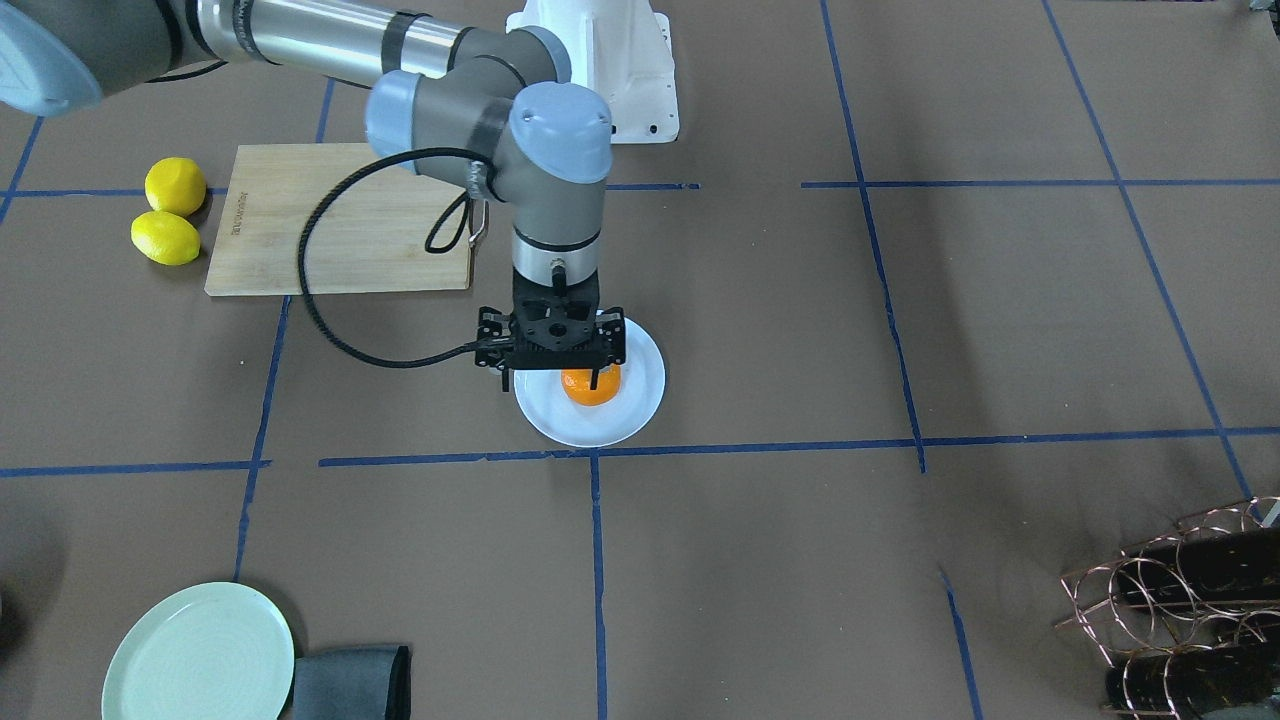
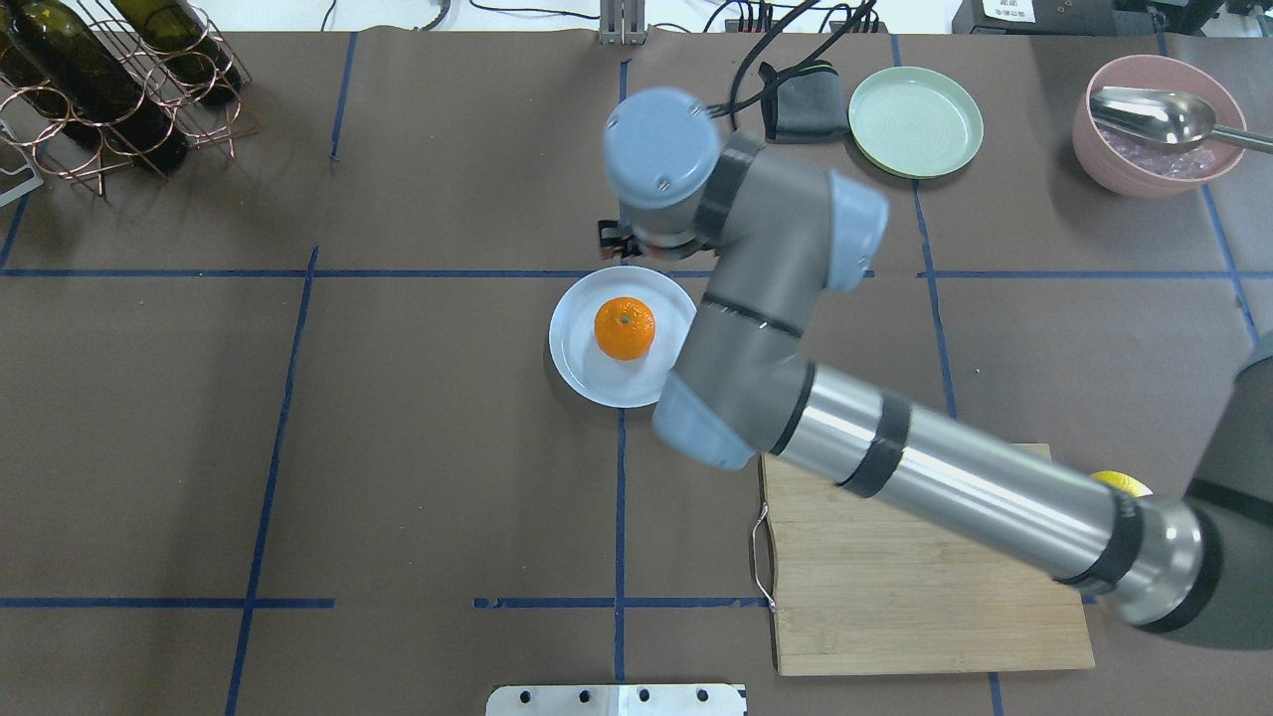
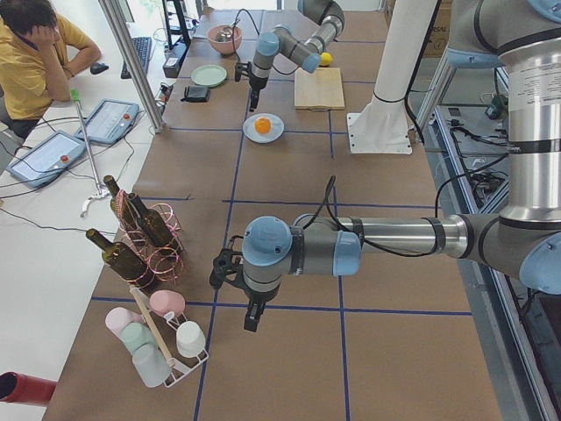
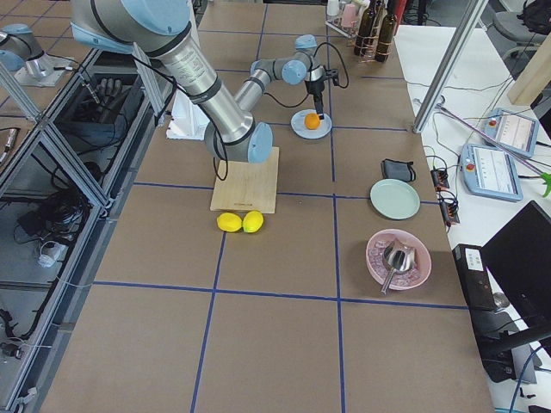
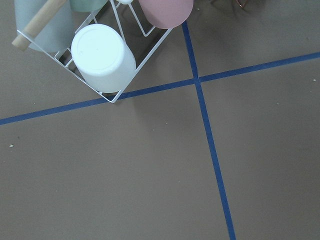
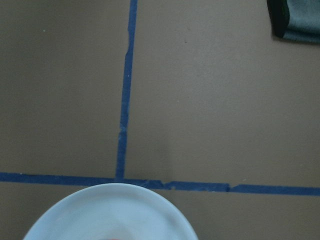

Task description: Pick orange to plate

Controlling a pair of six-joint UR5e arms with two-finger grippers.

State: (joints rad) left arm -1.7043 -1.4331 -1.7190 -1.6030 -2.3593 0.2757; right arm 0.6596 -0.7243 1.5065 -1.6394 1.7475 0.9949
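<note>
Orange set on the pale plate near the middle of the worktop, right jaws held apart above it

The brown worktop [image 2: 448,447] is crossed by blue tape lines, and the right arm [image 2: 955,497] is stretched across the wooden cutting board [image 2: 895,617] from the worktop's right end towards its middle. The plate [image 2: 587,373] is placed about halfway between the two ends and roughly midway between the robot's edge and the operators' edge. The right gripper [image 1: 550,380] is held over the plate's operators' side with its jaws apart. The orange [image 2: 625,328] is seated on the plate, stem dot up, and is seen uncovered from overhead. The left gripper [image 3: 252,317] is shown only in the side view, near the left end beside the cup rack [image 3: 162,342]; the state of its jaws cannot be told
</note>
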